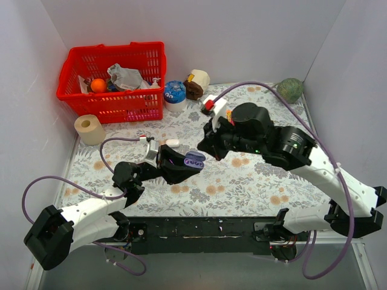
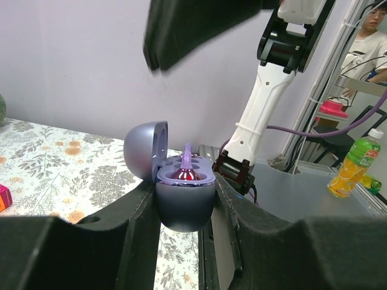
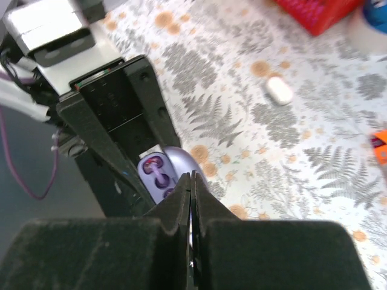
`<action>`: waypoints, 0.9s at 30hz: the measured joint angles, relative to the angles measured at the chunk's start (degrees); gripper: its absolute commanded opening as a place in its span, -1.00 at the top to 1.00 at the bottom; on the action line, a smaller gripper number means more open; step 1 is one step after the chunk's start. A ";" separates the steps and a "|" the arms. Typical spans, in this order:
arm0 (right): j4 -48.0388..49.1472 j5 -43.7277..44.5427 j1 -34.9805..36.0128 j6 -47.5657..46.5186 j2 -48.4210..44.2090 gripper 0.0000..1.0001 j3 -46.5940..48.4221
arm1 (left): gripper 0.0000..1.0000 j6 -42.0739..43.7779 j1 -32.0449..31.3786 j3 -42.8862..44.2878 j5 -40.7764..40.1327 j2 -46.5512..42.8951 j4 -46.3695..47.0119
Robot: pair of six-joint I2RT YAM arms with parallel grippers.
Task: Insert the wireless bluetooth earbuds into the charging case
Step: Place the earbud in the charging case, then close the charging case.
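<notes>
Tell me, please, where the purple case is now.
The purple case is clamped open in the left gripper near the centre of the table in the top view, the shut right gripper beside it.

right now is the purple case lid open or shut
Open: the purple charging case, held in the left gripper, has its lid swung back, showing purple earbuds inside.

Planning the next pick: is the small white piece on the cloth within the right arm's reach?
Probably yes: the white piece lies uncovered near the right gripper, though its jaws are shut.
</notes>
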 measured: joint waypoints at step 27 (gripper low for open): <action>3.15 -9.27 -3.72 1.53 -0.35 0.97 -6.36 | 1.00 0.76 -0.37 0.09 0.17 -0.48 -0.57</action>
